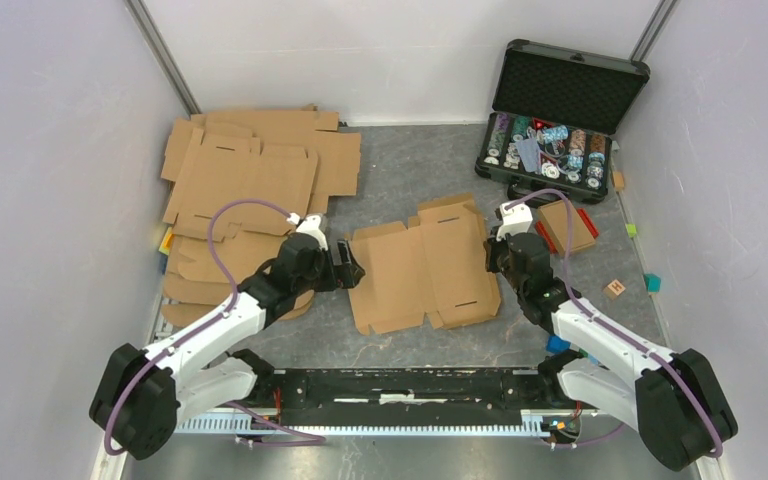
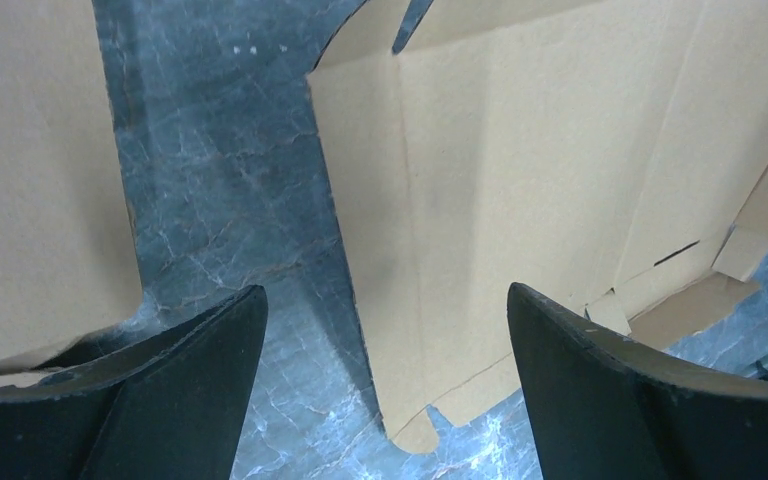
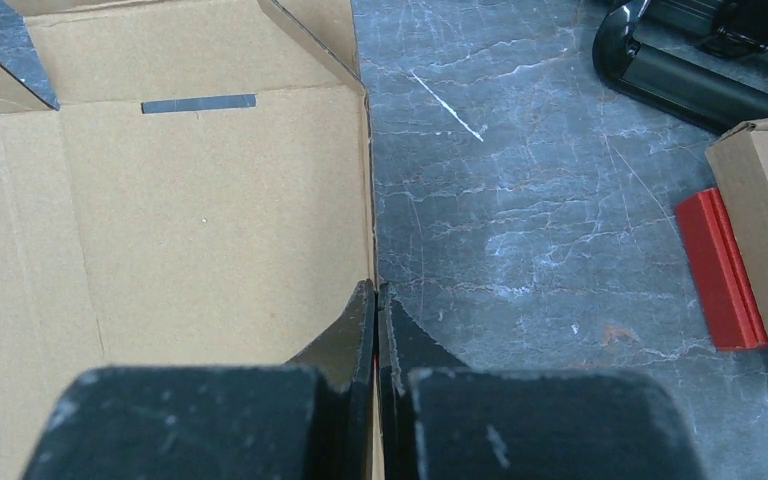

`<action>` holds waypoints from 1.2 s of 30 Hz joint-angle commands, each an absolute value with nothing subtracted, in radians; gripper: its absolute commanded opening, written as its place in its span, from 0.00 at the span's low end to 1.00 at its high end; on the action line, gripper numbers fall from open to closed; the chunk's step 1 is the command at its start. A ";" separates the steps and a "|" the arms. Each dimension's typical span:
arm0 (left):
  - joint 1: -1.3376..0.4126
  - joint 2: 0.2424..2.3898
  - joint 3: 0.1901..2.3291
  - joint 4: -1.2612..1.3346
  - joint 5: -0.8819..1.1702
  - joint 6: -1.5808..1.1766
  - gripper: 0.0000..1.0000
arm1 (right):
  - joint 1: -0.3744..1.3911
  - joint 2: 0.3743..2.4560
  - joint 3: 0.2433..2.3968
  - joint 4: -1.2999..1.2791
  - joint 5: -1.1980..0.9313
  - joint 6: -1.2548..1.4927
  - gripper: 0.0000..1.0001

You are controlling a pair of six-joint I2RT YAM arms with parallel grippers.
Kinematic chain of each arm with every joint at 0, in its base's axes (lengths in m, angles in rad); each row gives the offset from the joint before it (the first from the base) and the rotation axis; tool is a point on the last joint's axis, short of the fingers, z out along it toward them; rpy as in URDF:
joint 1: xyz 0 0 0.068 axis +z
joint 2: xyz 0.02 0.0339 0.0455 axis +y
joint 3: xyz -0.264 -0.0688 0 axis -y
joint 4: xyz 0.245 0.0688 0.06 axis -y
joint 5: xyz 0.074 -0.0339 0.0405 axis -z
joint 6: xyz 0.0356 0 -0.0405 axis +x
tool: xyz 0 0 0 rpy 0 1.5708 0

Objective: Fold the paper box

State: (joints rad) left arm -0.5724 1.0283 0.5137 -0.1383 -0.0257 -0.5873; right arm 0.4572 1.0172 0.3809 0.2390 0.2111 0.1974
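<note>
Tabletop [image 1: 400, 170] marbled grey, paper box [image 1: 422, 270] central, walls [image 1: 50, 180] white

I count one lone flat brown corrugated cardboard blank [image 1: 422, 265], one open black hard case of poker chips [image 1: 558, 110], one small wooden cube [image 1: 615, 288]; the overlapping brown cardboard blanks [image 1: 250, 170] piled left I cannot count.

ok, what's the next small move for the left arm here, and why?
Probably ease the left gripper down and close it on the left flap of the paper box. Its open jaws straddle that edge, the right gripper looks shut on the opposite edge, and the box lies flat.
</note>
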 commanded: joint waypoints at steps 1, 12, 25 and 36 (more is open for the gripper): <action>-0.553 1.012 0.488 -0.128 0.066 -0.669 0.94 | 0.457 1.002 0.375 0.290 0.216 0.208 0.00; -0.520 1.121 0.434 0.173 0.344 -0.676 0.48 | 0.457 1.002 0.374 0.292 0.195 0.209 0.00; -0.518 0.970 0.490 0.183 0.372 -0.657 0.04 | 0.457 0.981 0.363 0.314 0.194 0.224 0.00; -0.518 0.927 0.484 0.392 0.583 -0.750 0.03 | 0.457 1.047 0.371 0.341 0.173 0.259 0.00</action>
